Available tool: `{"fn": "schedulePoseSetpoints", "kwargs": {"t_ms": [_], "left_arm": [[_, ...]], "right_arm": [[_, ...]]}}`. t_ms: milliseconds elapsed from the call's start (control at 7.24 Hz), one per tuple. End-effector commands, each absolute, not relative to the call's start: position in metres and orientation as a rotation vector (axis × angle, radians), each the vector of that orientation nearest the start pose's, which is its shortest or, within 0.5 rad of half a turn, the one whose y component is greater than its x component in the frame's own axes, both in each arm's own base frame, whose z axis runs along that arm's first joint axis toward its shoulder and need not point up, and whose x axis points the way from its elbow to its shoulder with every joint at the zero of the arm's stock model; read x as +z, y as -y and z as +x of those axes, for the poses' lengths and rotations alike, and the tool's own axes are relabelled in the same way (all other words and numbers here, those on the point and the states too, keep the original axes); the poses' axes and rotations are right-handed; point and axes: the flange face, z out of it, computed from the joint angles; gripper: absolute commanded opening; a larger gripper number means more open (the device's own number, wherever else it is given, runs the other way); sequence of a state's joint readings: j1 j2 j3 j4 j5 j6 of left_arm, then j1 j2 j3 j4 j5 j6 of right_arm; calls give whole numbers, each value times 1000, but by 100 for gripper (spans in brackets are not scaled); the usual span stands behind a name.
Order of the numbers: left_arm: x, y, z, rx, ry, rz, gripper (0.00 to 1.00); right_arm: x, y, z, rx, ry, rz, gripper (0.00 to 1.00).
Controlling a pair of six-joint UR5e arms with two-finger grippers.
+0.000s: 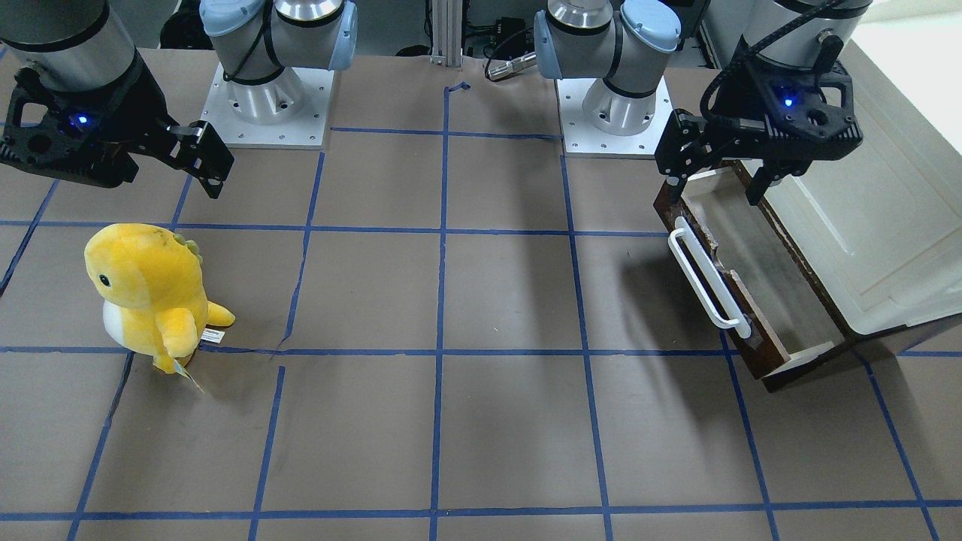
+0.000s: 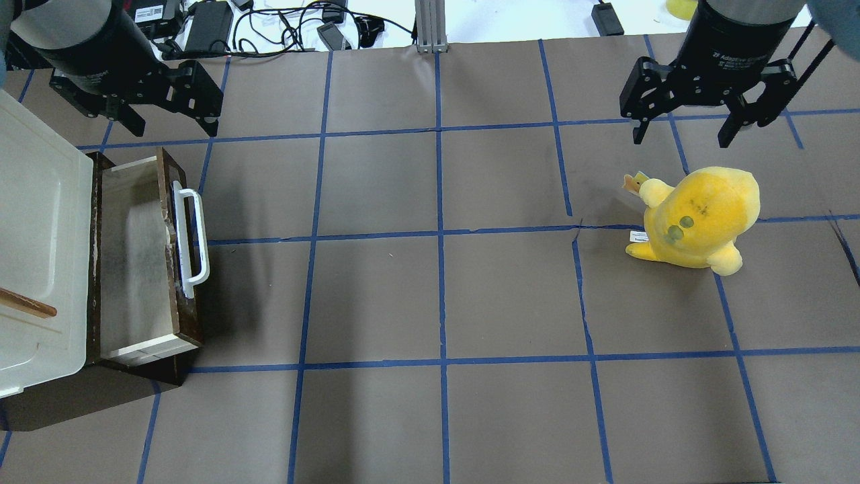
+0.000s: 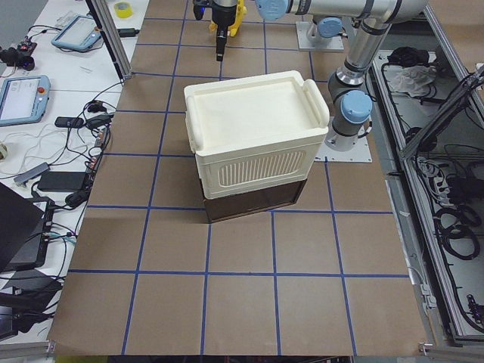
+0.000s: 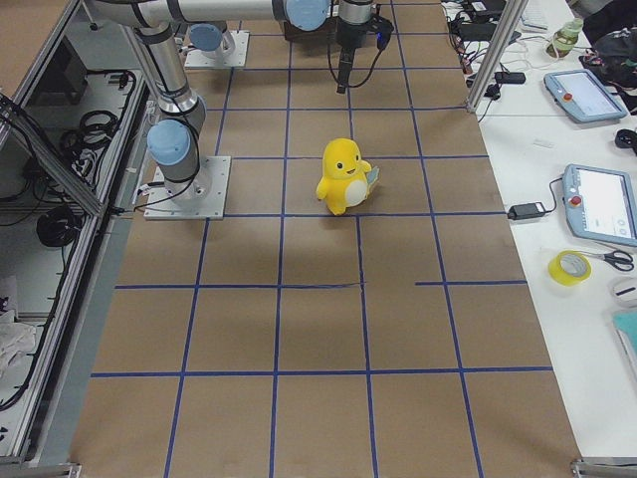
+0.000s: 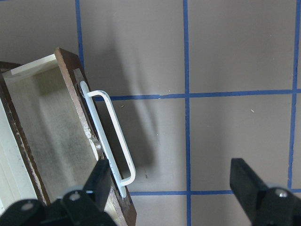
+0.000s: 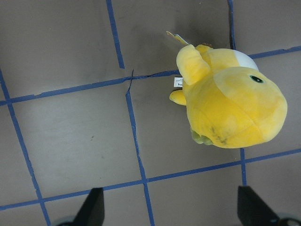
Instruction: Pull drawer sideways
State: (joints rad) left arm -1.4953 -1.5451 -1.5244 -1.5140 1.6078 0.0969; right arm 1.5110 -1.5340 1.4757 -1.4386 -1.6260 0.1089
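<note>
The drawer [image 2: 138,259] has a dark brown front, a long white bar handle [image 2: 193,242] and a pale inside. It stands pulled out from under the cream-white cabinet [image 2: 37,228]. It also shows in the front view [image 1: 774,293] and the left wrist view [image 5: 51,136]. My left gripper [image 2: 168,114] is open and empty. It hovers above the drawer [image 1: 721,176] without touching it. In the left wrist view [image 5: 174,188] one finger [image 5: 101,179] lies over the drawer's edge. My right gripper [image 2: 683,134] is open and empty, far from the drawer.
A yellow plush dinosaur [image 2: 699,215] stands under my right gripper on the table's right side and also shows in the right wrist view [image 6: 230,108]. Blue tape lines grid the brown table top [image 2: 437,296]. Cables and devices lie beyond the far edge.
</note>
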Motion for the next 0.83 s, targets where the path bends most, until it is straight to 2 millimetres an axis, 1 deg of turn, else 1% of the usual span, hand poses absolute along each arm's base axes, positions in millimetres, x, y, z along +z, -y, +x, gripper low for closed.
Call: {"fn": "schedulePoseSetpoints", "kwargs": {"t_ms": [0, 138, 553, 691], "left_arm": [[533, 498, -94, -204, -3092, -76, 90], [535, 495, -96, -209, -3088, -190, 89], [542, 490, -97, -228, -3087, -189, 90], [541, 490, -97, -225, -3087, -189, 90]], "right_arm": [[504, 506, 98, 116, -3185, 266, 100], [504, 506, 98, 116, -3185, 266, 100], [504, 506, 97, 116, -3185, 269, 100], [504, 506, 98, 116, -3185, 266, 100]]}}
